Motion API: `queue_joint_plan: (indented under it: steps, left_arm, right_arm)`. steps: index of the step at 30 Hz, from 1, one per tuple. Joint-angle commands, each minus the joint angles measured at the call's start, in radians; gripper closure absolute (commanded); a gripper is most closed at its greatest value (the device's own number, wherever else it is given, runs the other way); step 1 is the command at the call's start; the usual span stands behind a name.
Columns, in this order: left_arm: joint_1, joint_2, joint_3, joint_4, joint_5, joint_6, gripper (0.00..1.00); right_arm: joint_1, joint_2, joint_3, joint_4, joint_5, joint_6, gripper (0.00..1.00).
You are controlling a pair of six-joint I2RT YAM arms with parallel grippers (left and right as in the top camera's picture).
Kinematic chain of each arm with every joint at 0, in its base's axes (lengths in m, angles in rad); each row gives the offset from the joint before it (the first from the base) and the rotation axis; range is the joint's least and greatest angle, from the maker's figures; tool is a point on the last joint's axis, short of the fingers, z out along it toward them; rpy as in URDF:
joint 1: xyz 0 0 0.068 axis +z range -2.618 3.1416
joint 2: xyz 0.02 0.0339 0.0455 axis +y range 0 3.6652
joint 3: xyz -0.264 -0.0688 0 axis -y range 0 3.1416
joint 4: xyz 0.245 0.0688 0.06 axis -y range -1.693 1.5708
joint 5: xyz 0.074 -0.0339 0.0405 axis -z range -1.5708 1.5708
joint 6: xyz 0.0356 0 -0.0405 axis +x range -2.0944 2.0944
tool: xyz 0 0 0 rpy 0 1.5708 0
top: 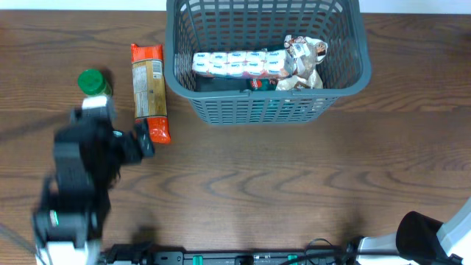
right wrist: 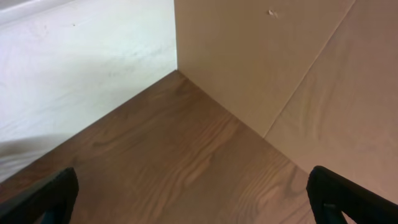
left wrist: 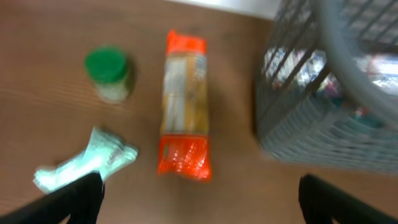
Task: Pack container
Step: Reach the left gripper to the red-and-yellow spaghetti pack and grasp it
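Note:
The container (top: 346,73) is a dark grey slotted basket at the back centre of the table; its wall (left wrist: 311,130) also fills the right of the left wrist view. Inside lie a white and pink multipack (top: 239,64) and a crinkled packet (top: 305,62). An orange packet (top: 149,92) (left wrist: 183,118) lies left of the basket. My left gripper (top: 125,140) (left wrist: 202,208) hovers open just short of the packet's red end, holding nothing. My right gripper (right wrist: 193,199) is open over bare wood at the table's corner.
A green-lidded jar (top: 93,82) (left wrist: 109,74) stands left of the orange packet. A pale crumpled packet (top: 94,104) (left wrist: 87,165) lies in front of the jar, beside my left finger. The right arm (top: 434,239) sits at the front right corner.

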Motion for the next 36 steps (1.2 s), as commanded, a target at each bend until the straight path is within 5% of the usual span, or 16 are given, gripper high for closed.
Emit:
queue_joint_plan:
  steps: [1,8,19,26,36]
  left_arm:
    - [0.004,0.335,0.409,-0.190,0.147,0.059,0.02]
    - [0.017,0.650,0.754,-0.229,0.142,0.056,0.02]
    - [0.146,0.887,0.753,-0.223,0.145,0.077,0.02]
    - [0.146,1.059,0.753,-0.208,0.181,0.197,0.02]
    - [0.138,1.228,0.753,-0.198,0.180,0.206,0.02]
  right_arm:
    - [-0.003,0.001,-0.001,0.000,0.006,0.018,0.01]
    - [-0.003,0.001,-0.001,0.000,0.006,0.018,0.01]
    - [-0.003,0.001,-0.001,0.000,0.006,0.018,0.01]
    - [-0.003,0.001,-0.001,0.000,0.006,0.018,0.01]
    - [-0.003,0.001,-0.001,0.000,0.005,0.018,0.01]
